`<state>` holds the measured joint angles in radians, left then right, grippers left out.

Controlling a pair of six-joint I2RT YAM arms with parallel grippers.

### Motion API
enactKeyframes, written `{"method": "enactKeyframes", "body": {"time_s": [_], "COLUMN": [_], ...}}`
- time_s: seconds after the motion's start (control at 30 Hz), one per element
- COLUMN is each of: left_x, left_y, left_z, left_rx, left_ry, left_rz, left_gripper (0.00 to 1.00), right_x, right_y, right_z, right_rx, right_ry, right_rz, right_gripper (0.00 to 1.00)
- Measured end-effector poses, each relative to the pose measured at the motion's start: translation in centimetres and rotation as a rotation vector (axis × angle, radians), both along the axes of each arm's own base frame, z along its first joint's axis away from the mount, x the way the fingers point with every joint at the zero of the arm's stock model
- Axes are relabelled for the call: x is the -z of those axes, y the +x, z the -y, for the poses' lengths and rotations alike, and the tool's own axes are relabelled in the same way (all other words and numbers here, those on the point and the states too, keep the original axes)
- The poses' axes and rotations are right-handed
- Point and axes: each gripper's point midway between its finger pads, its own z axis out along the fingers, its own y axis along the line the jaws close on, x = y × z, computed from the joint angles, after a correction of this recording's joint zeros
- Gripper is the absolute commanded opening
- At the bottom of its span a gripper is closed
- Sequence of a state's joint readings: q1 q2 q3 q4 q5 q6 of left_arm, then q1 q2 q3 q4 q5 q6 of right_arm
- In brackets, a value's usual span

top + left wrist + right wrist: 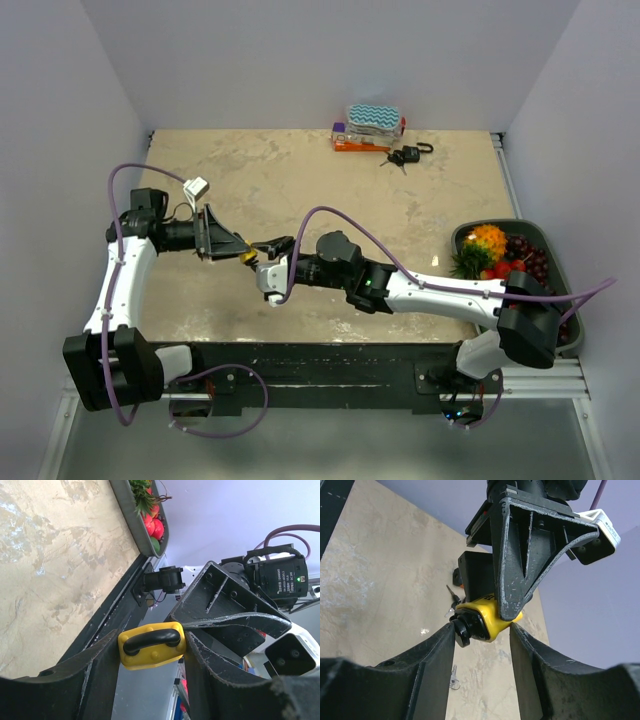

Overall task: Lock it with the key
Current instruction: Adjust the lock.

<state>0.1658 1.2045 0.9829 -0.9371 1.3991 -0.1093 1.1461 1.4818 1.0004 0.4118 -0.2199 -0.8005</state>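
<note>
Yellow padlock [150,660] hangs over the left half of the table [350,200], somewhat toward its near edge. The left gripper [241,250] pinches it across the body, jaws closed onto it at a middling spread. The right gripper [481,630] straddles the lock with jaws parted, one finger against the black stub [462,630] at its end and the other just clear. We see no key in them. We judge that a sideways push here could twist the lock out of the left pinch.

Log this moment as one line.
left pincer: grips yellow padlock | right pincer: open, straddling padlock | locking: not done
</note>
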Motion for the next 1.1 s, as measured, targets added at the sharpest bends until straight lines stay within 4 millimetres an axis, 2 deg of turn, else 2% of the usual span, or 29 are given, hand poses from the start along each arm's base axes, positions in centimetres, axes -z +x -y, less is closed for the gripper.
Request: {"method": "enactKeyframes", "body": {"time_s": [0.17, 0.33, 0.6, 0.87, 1.1], "left_x": [0.2, 0.3, 0.3, 0.0, 0.1], "left_y": [-0.1, -0.2, -0.5, -0.9, -1.0], "left_z": [0.1, 0.1, 0.4, 0.8, 0.8], "left_rx": [0.003, 0.005, 0.017, 0.04, 0.045], "left_ry": [-0.003, -0.005, -0.01, -0.025, -0.023], "left_rz": [-0.009, -0.013, -0.021, -0.026, -0.026], "left_gripper": [0.0, 0.0, 0.0, 0.0, 0.0], "right_x": [0.1, 0.2, 0.3, 0.0, 0.2], "right_y": [-0.1, -0.2, -0.6, -1.6, -1.5], "right_z": [0.0, 0.0, 0.3, 1.2, 1.3], "right_rx": [-0.006, -0.011, -0.035, -0.071, -0.075], "right_ry": [-0.004, -0.008, -0.037, -0.064, -0.079], "right_rz": [-0.002, -0.001, 0.022, 0.05, 0.073], "right_gripper": [0.5, 0.56, 0.58, 0.56, 0.52]}}
